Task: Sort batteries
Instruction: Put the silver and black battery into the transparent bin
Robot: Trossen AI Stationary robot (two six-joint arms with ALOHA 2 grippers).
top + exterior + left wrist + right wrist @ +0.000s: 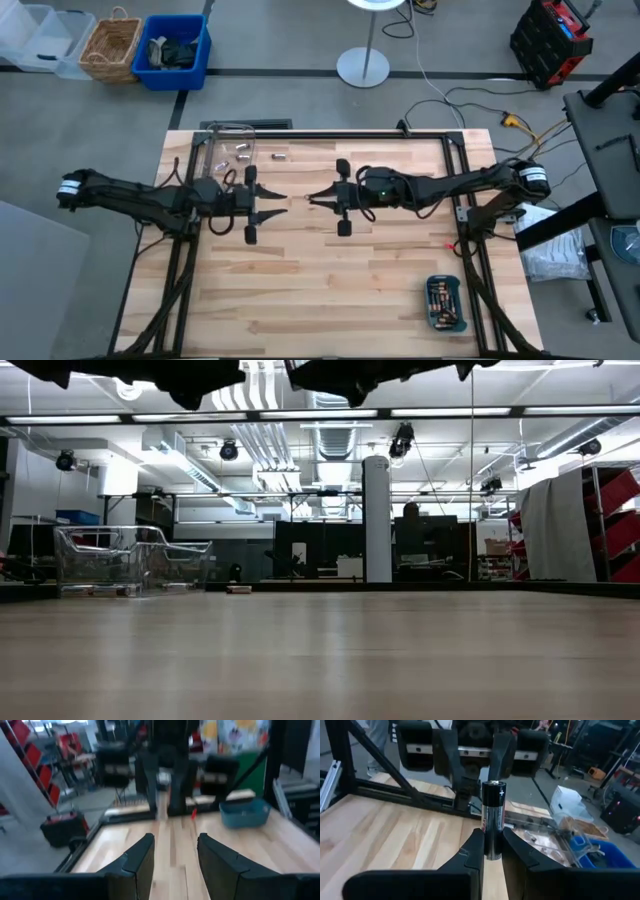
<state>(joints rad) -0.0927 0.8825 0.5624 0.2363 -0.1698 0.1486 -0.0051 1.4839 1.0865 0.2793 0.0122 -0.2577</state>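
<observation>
Right gripper (492,851) clamps a black cylindrical battery (493,817) upright over the wooden table (330,280) centre — only a "+" mark is readable. Left gripper (175,862) faces it, fingers apart, empty. Clear plastic box (229,152) holds loose silvery batteries (241,151); teal rectangular tray (446,303) holds rows of cells — too small to tell apart.

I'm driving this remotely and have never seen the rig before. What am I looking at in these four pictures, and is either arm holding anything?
Two dark robot arms face each other over a wooden table. The overhead picture shows everything; one camera sits at table height; one rides on each wrist. The right gripper pinches one upright battery. The left gripper is open and empty. A clear plastic box at the far left holds several batteries, one more battery lies loose beside it, and a teal tray at the near right holds more.
</observation>
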